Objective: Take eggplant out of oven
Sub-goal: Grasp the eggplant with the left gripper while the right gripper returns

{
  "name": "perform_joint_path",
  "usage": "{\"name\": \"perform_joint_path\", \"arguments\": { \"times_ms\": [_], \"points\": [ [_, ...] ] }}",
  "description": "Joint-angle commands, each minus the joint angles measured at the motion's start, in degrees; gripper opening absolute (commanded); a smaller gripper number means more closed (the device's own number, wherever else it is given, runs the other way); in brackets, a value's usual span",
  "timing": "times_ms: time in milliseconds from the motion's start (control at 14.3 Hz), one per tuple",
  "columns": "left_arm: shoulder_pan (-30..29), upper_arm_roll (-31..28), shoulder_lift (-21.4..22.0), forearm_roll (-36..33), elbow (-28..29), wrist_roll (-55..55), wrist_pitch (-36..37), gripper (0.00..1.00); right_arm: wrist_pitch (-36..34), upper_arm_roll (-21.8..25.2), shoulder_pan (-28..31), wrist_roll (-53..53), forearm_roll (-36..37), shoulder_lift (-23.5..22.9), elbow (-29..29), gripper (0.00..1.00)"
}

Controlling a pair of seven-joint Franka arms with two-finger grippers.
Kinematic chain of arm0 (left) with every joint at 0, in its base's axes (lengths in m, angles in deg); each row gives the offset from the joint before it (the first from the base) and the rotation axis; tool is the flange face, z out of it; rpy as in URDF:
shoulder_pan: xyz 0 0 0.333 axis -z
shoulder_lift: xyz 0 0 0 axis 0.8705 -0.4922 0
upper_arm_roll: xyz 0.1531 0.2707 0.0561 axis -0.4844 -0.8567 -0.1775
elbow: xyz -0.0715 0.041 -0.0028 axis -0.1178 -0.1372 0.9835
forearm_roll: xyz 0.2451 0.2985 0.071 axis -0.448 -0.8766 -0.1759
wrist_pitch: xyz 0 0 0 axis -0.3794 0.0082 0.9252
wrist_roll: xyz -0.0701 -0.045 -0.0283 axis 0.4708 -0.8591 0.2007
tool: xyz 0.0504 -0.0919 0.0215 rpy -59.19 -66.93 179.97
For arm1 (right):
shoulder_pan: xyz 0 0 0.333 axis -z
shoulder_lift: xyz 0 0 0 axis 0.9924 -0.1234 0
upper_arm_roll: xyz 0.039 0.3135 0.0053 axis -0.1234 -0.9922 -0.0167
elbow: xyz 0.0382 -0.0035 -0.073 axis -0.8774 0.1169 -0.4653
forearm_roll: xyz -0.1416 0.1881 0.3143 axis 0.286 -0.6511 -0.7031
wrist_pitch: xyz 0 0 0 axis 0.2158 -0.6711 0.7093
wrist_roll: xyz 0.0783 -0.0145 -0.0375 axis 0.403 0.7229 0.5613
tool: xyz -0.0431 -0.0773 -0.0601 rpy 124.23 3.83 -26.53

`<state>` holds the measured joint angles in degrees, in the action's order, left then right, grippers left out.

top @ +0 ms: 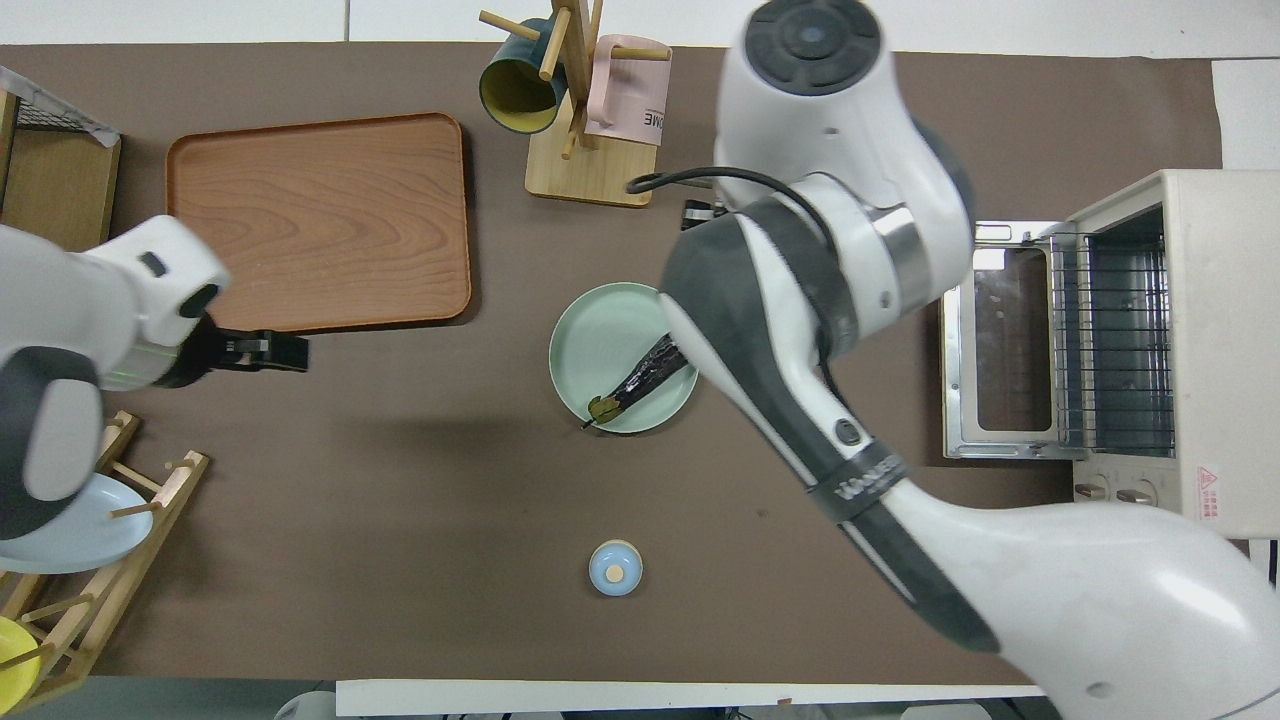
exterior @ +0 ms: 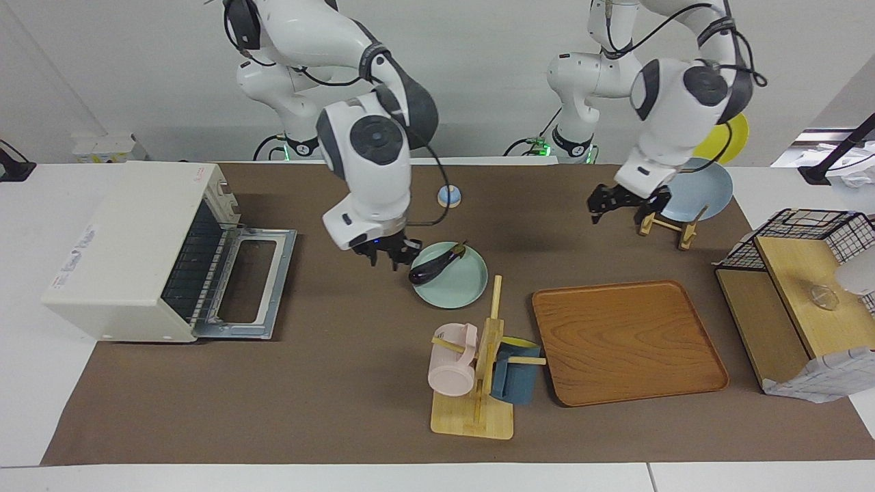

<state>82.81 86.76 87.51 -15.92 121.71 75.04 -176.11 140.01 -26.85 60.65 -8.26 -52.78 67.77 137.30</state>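
Right gripper (exterior: 385,255) moving high over the brown mat, between the open oven door and the plate, fingers parted narrowly with nothing between them. Just beside it, toward the left arm's end of the table: small glossy dark purple eggplant (exterior: 435,265), lying slantwise on the pale green round plate (exterior: 458,290), blunt end at the rim nearest that gripper, green stem end pointing toward the robots. No contact between gripper and eggplant. Cream-white boxy toaster oven (exterior: 130,246) at the right arm's end of the table, glass door dropped flat, wire rack bare; eggplant well apart from it, so removal judged complete. Left gripper (exterior: 625,201) up in the air over the mat near the wooden plate rack (exterior: 666,222), fingers spread wide, empty, moving quickly toward the middle of the table. Handling assessment: eggplant judged light, fairly firm but bruisable, skin smooth and likely slippery; curved, so liable to roll under a pinch near either tip. Best hold judged across the thick middle of the body, fingers square to its length, moderate pressure only.
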Motion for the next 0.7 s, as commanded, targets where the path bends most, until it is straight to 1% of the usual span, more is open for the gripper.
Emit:
{"name": "perform_joint_path", "arguments": {
  "times_ms": [0,70,140,210,280,350,420,490,559,629],
  "points": [
    [12.4,-0.8,-5.3,-0.2,0.2,-15.0,-8.7,1.00,10.1,-0.6,4.3,7.2,1.2,7.0,18.9,0.06],
    [15.8,-0.8,-6.8,-0.2,0.0,-18.9,-12.4,1.00,11.7,-0.7,6.9,9.9,4.0,8.0,21.8,0.04],
    [18.0,-0.8,-8.2,-0.2,0.0,-23.2,-16.5,1.00,14.1,-0.7,9.4,11.8,5.9,8.8,24.9,0.04],
    [20.7,-0.8,-10.1,-0.2,0.0,-27.0,-20.2,1.00,18.6,-0.8,11.3,13.8,6.4,9.8,28.8,0.04],
    [22.2,-0.9,-11.8,-0.1,-0.3,-28.7,-23.0,1.00,22.4,-0.7,12.3,14.5,6.5,10.2,31.9,0.04],
    [22.3,-0.8,-13.9,0.3,-0.9,-30.7,-26.7,1.00,24.7,-0.7,12.6,14.4,6.5,10.3,33.7,0.04],
    [22.4,-0.8,-16.2,0.3,-2.1,-33.7,-30.0,1.00,26.5,-0.7,12.8,14.9,6.6,10.0,34.8,0.04],
    [23.1,-0.8,-17.7,0.3,-2.7,-35.4,-31.6,1.00,26.9,-0.7,13.2,15.2,7.0,9.8,34.8,0.04],
    [24.9,-0.8,-19.1,0.3,-3.2,-35.7,-32.0,1.00,27.0,-0.7,13.5,15.7,7.8,9.8,34.9,0.04],
    [25.2,-0.8,-19.9,0.3,-3.8,-35.8,-32.1,1.00,27.0,-0.7,13.7,15.9,8.6,9.8,35.0,0.04]
  ]
}}
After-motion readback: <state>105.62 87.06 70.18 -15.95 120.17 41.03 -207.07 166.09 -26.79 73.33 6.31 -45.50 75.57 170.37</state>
